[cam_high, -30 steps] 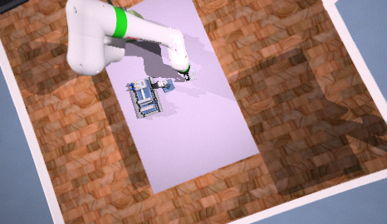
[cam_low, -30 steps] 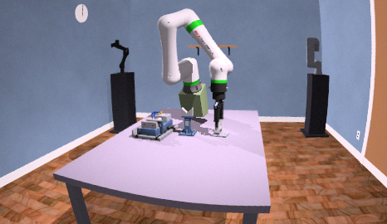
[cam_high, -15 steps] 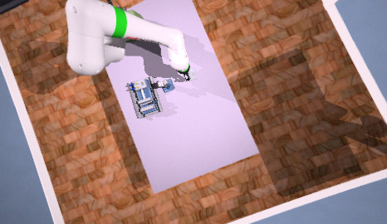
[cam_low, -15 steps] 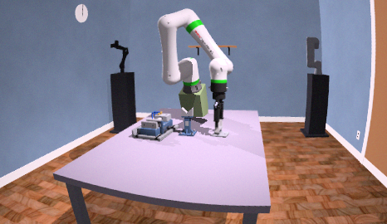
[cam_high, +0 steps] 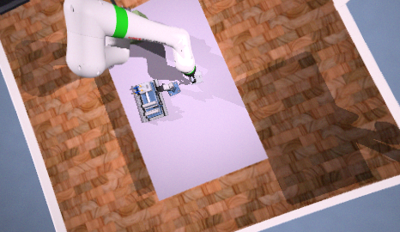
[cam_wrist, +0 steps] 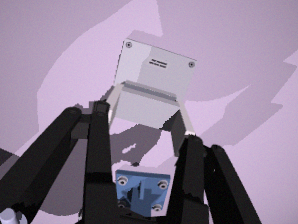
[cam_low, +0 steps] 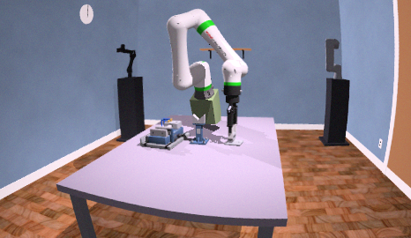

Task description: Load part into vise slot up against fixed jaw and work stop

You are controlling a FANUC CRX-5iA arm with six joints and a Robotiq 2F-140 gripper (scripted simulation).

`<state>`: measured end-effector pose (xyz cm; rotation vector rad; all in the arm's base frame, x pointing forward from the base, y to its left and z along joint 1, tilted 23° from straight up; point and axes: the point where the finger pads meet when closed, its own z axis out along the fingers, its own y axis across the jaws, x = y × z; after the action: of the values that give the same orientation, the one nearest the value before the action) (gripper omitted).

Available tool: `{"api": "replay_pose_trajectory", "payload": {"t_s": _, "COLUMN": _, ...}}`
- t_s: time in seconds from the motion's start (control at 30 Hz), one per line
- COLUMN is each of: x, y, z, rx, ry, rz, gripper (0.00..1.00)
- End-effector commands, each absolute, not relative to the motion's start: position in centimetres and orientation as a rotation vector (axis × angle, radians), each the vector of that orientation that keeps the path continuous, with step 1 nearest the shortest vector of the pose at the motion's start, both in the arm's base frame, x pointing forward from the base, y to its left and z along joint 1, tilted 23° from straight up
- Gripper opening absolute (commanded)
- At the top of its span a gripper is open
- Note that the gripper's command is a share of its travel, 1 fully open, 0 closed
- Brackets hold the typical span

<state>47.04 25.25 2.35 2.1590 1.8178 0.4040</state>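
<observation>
The part [cam_wrist: 144, 104] is a pale grey block lying at the near edge of the infeed plate [cam_wrist: 158, 70], a light plate with screws at its corners. My gripper [cam_wrist: 147, 103] points straight down over the plate and is shut on the part, one dark finger on each side. I cannot tell whether the part still touches the plate. In the overhead view the gripper [cam_high: 192, 79] stands at the infeed plate [cam_high: 198, 79], right of the vise [cam_high: 150, 100]. In the side view the gripper [cam_low: 231, 134] reaches down to the plate [cam_low: 234, 142]. The part's slot is not visible.
The blue V-block [cam_low: 199, 136] stands between the vise [cam_low: 162, 136] and the infeed plate; it also shows in the overhead view [cam_high: 173, 88] and low in the wrist view [cam_wrist: 141, 192]. The arm's base block [cam_low: 206, 106] stands at the table's back edge.
</observation>
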Motion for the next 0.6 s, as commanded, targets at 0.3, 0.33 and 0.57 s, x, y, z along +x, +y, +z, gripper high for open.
{"api": "replay_pose_trajectory", "payload": {"t_s": 0.3, "x": 45.8, "y": 25.4, "z": 5.3, "rx": 2.159, "ry": 1.818, "rz": 0.404, "gripper": 0.00}}
{"api": "replay_pose_trajectory", "payload": {"t_s": 0.33, "x": 45.8, "y": 25.4, "z": 5.3, "rx": 2.159, "ry": 1.818, "rz": 0.404, "gripper": 0.00}}
{"api": "replay_pose_trajectory", "payload": {"t_s": 0.57, "x": 44.9, "y": 25.5, "z": 7.4, "rx": 2.159, "ry": 1.818, "rz": 0.404, "gripper": 0.00}}
